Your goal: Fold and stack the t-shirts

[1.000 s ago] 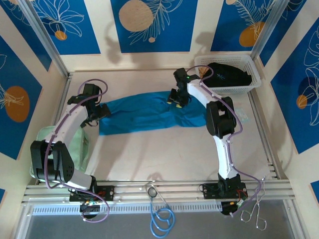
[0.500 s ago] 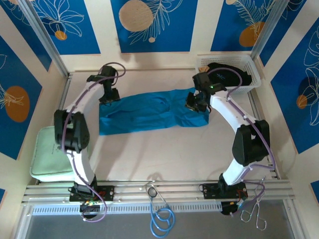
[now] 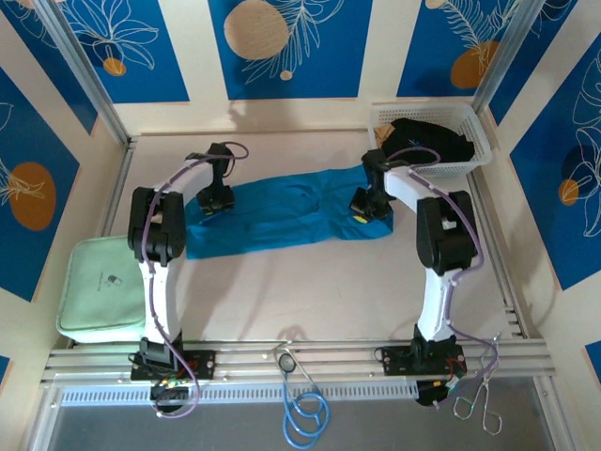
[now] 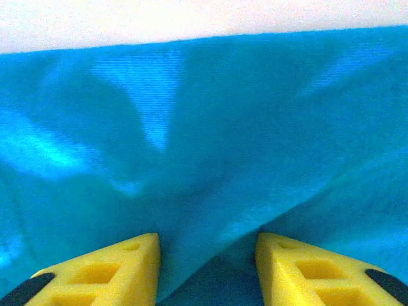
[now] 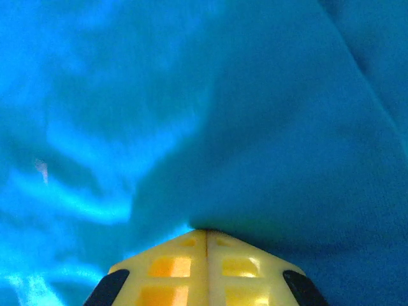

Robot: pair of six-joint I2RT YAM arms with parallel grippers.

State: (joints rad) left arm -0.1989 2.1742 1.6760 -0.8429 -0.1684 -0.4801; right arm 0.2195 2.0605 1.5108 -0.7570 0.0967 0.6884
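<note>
Top view: the teal t-shirt (image 3: 282,211) lies stretched across the middle of the table (image 3: 300,282). The left gripper (image 3: 214,199) is down on its left end and the right gripper (image 3: 364,205) on its right end. The black t-shirt (image 3: 427,139) sits in the white basket (image 3: 441,169) at the far right.

Left wrist: 2 yellow fingers (image 4: 102,271) are partly open, with teal cloth sagging in the gap between them.

Right wrist: the fingers (image 5: 172,268) are pressed together, pinching a pucker of teal cloth at their tips.
</note>
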